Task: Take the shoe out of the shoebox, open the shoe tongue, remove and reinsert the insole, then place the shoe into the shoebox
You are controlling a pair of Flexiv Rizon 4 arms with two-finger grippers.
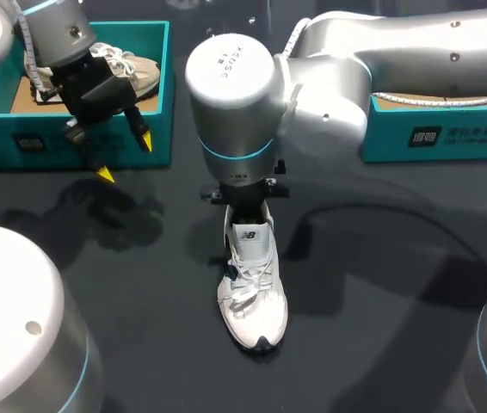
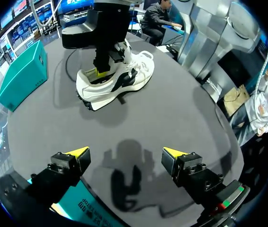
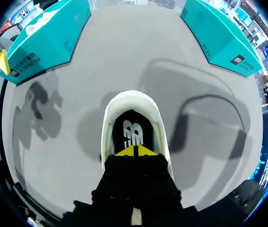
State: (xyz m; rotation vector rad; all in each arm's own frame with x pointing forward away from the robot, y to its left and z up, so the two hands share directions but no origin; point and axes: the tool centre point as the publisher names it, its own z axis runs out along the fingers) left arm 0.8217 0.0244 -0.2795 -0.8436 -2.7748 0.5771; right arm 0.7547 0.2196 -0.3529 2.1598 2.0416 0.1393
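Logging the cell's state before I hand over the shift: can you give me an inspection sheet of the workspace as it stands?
Surface: dark table, arm shadows across it.
Job's things: white shoe standing upright mid-table, outside any box; teal shoebox at the far left holds a second shoe; open teal box at the far right.
Clutter: nothing seen.
Grippers: left gripper open and empty, hovering in front of the teal shoebox; right gripper with tips together, down in the white shoe's heel opening.
Cables: white braided cable running along the right arm.
Surroundings: nothing seen reaching over the table.
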